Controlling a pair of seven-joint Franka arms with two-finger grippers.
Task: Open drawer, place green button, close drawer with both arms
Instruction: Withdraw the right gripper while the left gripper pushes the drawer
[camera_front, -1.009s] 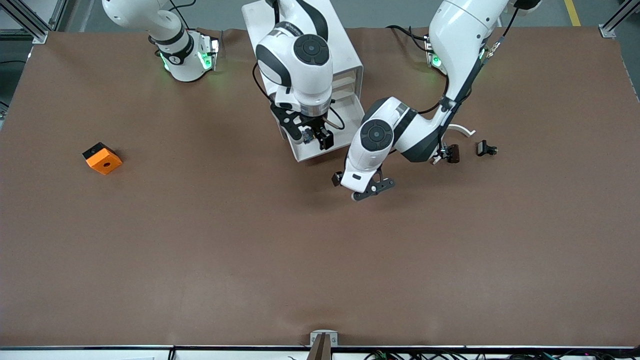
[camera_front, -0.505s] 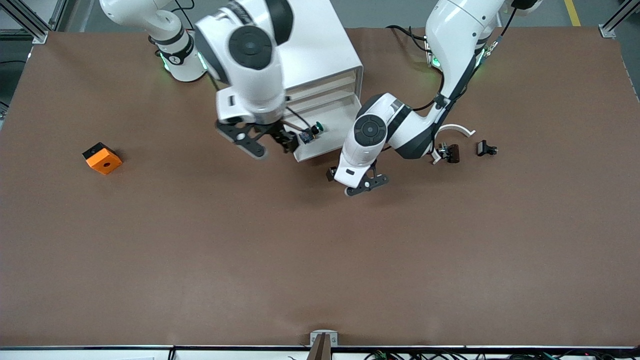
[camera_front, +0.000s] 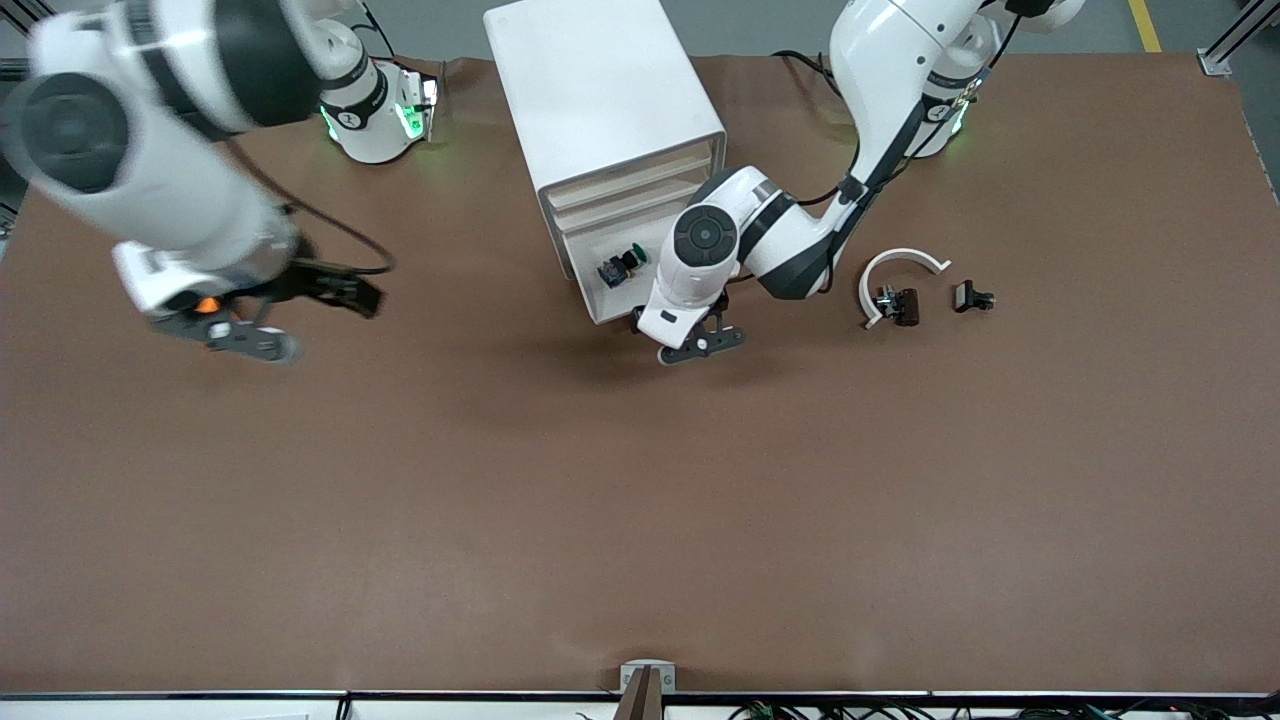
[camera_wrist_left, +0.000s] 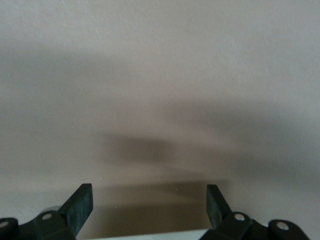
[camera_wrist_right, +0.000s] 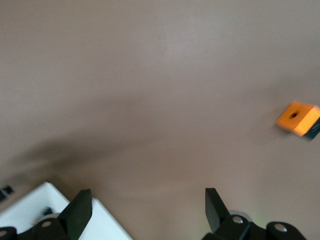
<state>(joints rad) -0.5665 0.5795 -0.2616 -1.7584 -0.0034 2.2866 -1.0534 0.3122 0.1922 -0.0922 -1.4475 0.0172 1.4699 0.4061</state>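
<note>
Button lying in open drawer, light sliding plastic likely closing by front-strip push; left hand fingers apart nearby, right hand apart over surface

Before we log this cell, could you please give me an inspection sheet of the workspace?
Surface: brown table, no spills seen.
Job's things: drawer pulled out of the white cabinet; button lying in it.
Clutter: orange block; two black clips, white curved piece.
Pincers: left pincer open, low at the drawer's front; right pincer open, over the table.
Cables: black cable on the right arm.
Surroundings: metal frame post.
</note>
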